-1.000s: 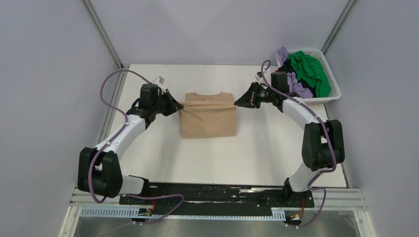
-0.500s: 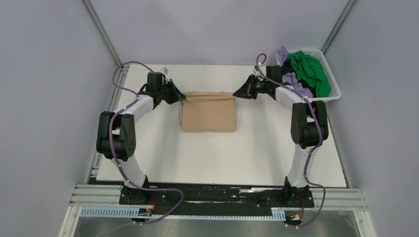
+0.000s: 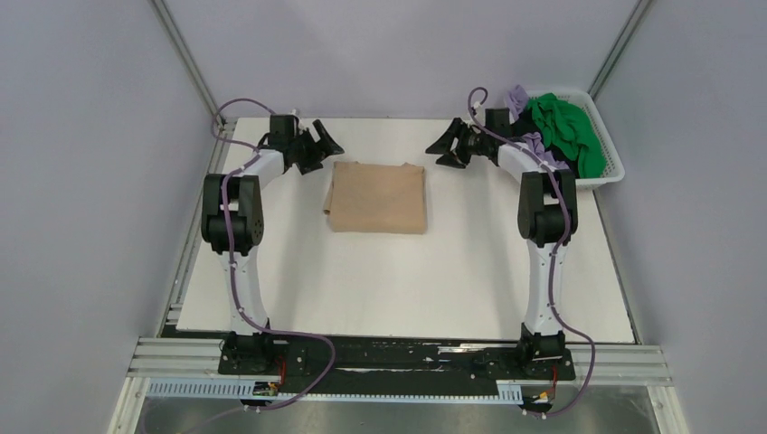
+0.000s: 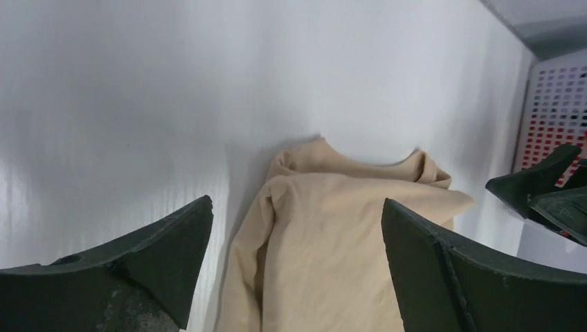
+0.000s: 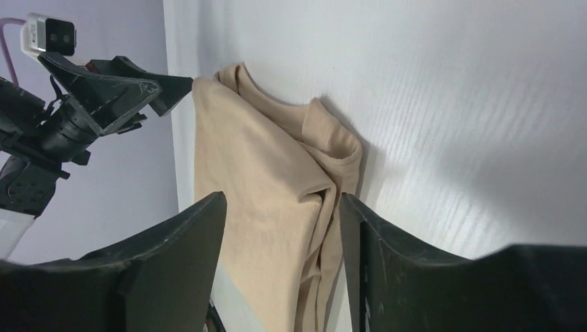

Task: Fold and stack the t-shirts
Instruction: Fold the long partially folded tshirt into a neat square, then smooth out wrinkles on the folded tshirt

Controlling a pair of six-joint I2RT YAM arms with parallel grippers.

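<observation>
T-shirt of soft tan cloth, rumpled rectangle on white table

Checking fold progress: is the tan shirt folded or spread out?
Folded: the tan t-shirt lies as a compact rectangle, no sleeves sticking out, doubled layers at its edges.

No words, labels, brand names, numbers or signs can be read in any of the views. The small white box at the top left corner of the right wrist view shows two dark round spots on its face. Any print on it is too small to make out.
</observation>
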